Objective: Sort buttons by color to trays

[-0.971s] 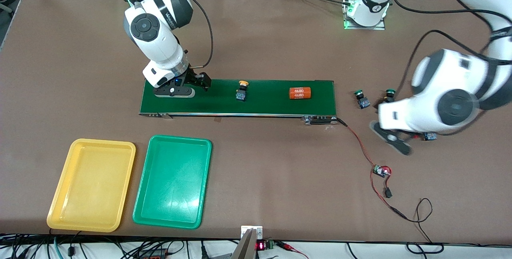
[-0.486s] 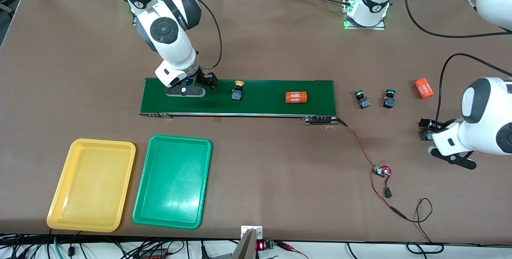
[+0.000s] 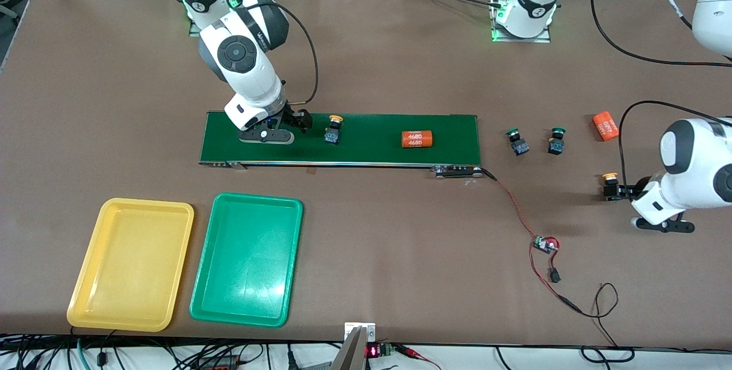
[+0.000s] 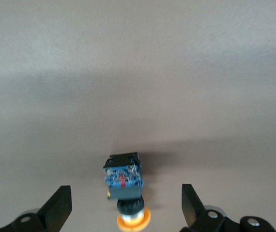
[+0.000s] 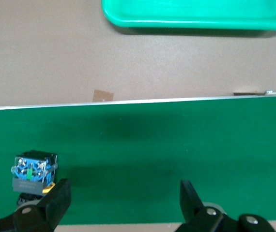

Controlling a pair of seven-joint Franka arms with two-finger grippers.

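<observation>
One yellow-capped button (image 3: 333,130) rides the dark-green belt (image 3: 372,150), beside my open right gripper (image 3: 298,120); in the right wrist view the button (image 5: 31,174) lies just outside one finger (image 5: 56,198). A second yellow-capped button (image 3: 610,183) lies on the table between the open fingers of my left gripper (image 3: 616,193), also in the left wrist view (image 4: 123,176). Two green-capped buttons (image 3: 516,141) (image 3: 556,139) stand off the belt's end. The yellow tray (image 3: 130,264) and green tray (image 3: 246,258) are empty, nearer the front camera than the belt.
An orange "4680" cylinder (image 3: 416,139) lies on the belt and another (image 3: 605,126) on the table toward the left arm's end. A red-and-black wire with a small board (image 3: 543,243) runs from the belt's end. The green tray's rim (image 5: 191,21) shows in the right wrist view.
My left arm swung from by the green buttons toward its table end and dropped around the yellow button. The belt carried its button and cylinder toward my right gripper, which shifted toward them.
</observation>
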